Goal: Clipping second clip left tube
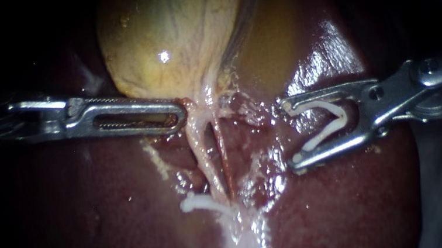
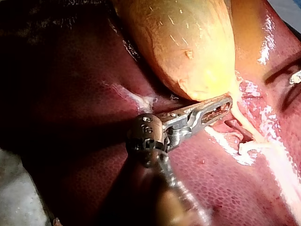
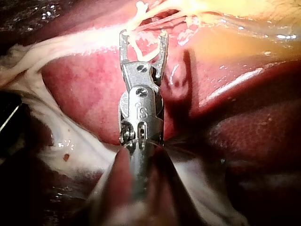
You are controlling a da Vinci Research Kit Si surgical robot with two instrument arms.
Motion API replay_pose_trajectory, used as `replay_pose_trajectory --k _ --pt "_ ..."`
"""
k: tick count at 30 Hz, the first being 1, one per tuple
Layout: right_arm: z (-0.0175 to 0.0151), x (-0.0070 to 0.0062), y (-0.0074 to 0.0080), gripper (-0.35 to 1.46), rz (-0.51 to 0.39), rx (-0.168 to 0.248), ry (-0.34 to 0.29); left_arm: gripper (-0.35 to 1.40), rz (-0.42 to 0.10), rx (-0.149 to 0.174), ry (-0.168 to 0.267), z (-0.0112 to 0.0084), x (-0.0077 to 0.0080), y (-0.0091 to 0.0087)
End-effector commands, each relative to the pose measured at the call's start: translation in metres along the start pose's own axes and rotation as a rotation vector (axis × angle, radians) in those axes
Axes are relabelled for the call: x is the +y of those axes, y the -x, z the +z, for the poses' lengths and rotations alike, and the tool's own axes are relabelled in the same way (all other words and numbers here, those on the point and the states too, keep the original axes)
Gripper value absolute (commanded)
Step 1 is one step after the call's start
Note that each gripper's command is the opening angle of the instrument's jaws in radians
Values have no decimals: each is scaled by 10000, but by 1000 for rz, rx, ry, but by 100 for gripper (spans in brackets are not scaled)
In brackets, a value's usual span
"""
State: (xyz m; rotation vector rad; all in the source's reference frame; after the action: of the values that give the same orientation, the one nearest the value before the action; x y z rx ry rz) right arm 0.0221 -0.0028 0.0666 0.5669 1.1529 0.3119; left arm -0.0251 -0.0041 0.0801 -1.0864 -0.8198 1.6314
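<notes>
Left instrument (image 1: 179,116): its shaft comes in level, just under the gallbladder's left flank. The slotted jaws lie pressed together, and their tip nips the neck tissue.

Neck tissue (image 1: 198,105): a pale band at the gallbladder's narrow end, drawn toward that tip.

Gallbladder (image 1: 171,31): yellow-tan and glossy, with a swollen body that tapers to a point just past the left instrument's tip.

Seated clip (image 1: 198,203): white, lying across the left tube at the end far from the gallbladder. One end sticks out on the left instrument's side.

Left tube (image 1: 201,151): a pale strand that leaves the gallbladder's narrow end and runs straight away from it, down to the seated clip.

Right tube (image 1: 225,150): a thinner, reddish strand from the same narrow end of the gallbladder. It runs just beside the left tube, with a dark slit between the two.

Liver (image 1: 71,224): dark red and wet, lying under the gallbladder and showing on both sides of it.

Loaded clip (image 1: 321,123): white and open in a V, with each leg ending at a jaw tip. It sits below and to the right of the gallbladder, apart from both tubes.

Right instrument (image 1: 287,136): its jaws are spread wide and hold the loaded clip between them from both sides. The mouth faces the tubes beneath the gallbladder and touches neither.
</notes>
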Motion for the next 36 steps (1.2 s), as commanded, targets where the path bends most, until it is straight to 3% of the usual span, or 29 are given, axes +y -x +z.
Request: replay_pose_trajectory --k 1,8,19,29,36 --pt "0 0 0 50 0 0 0 -35 0 0 0 0 0 0" --pt "2 0 1 50 -1 0 1 -35 -7 -7 10 -19 10 -8" --pt "2 1 1 50 0 3 2 -35 -25 13 -4 -63 30 -30" --pt "6 1 0 50 0 3 3 -35 -22 20 -3 -69 38 -30" --pt "36 -2 4 50 -7 3 -2 -35 -22 21 -4 -67 39 -29"
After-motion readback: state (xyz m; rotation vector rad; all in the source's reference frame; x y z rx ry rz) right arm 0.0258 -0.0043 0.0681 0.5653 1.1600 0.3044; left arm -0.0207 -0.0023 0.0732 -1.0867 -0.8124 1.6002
